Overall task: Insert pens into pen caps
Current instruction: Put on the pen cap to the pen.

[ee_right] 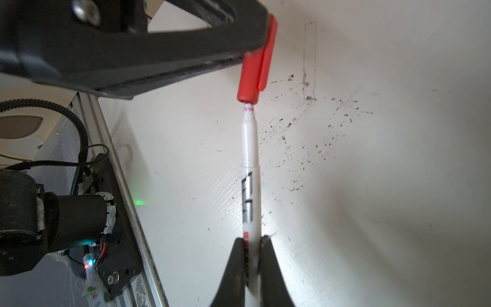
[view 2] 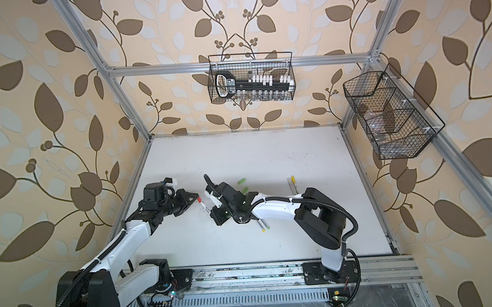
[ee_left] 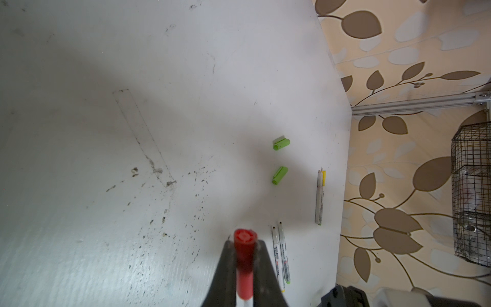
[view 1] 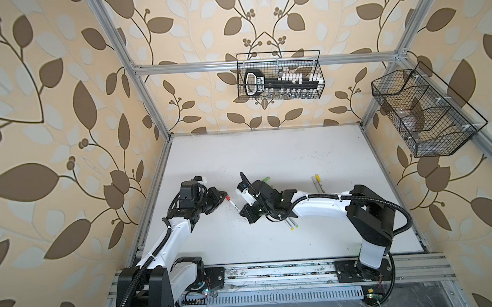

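Clamping the red cap (ee_right: 252, 77) in my left claw (ee_left: 244, 245); right claw (ee_right: 252, 243) pinches the pen (ee_right: 250, 148), tip at cap's mouth.

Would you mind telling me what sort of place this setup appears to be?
Probably a robot test booth, not a home: a left arm and a right arm mounted on a metal rail, an aluminium frame backed with leaf wallpaper, and a speckled white table.

I couldn't make out the tip of the slim white marker pen (ee_right: 249, 148): it was lost at the mouth of the short red plastic cap (ee_right: 252, 77). Its rear end ran out of frame between the right claw's (ee_right: 252, 243) fingers. In both top views the right arm (view 1: 315, 207) covered part of two white pens (view 1: 290, 225) (view 2: 263, 225).
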You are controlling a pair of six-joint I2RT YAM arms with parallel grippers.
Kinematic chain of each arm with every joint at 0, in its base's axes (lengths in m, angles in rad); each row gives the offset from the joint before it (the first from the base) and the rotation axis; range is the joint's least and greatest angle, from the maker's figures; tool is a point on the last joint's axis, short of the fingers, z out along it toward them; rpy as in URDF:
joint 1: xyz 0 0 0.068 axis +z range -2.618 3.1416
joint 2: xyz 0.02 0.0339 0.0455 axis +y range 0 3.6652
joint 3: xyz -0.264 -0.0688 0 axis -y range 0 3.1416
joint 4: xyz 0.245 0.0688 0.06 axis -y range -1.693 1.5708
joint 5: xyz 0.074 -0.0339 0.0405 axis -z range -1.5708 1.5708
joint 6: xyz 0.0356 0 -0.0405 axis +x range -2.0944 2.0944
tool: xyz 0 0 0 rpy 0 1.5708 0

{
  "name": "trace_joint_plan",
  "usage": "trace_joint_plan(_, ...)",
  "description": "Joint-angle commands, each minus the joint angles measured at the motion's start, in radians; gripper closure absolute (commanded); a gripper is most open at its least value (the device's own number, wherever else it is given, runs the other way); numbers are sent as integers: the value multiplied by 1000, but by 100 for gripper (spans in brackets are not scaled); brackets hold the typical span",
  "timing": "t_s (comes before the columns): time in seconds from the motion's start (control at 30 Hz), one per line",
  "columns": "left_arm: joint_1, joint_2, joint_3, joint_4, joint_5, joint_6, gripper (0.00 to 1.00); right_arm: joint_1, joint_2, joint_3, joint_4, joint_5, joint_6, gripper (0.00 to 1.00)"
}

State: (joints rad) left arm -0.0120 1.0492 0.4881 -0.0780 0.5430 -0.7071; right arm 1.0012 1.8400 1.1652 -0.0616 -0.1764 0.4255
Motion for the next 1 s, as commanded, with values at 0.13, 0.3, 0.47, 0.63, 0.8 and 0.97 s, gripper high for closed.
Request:
trace_joint_plan(0.13,3,-5,-6,32,41,15,89,-6,22,39,-7,-6,-10,92)
trace_joint_plan(0.3,-1,-2,-9,44,55,10,89,-12,28,51,-8,-8,-11,92)
trace_joint_plan(0.47,-2,2,-6,51,63,5,89,-20,31,53,-10,-7,-10,92)
trace_joint_plan(0.63,-19,19,-6,68,70,6,89,-31,28,62,-5,-1,-4,92)
trace_joint_plan(0.8,-60,19,4,58,60,27,89,-47,38,103,-9,6,5,92)
trace_joint_plan(0.97,-112,-9,12,17,11,63,89,-62,42,127,-7,12,19,92)
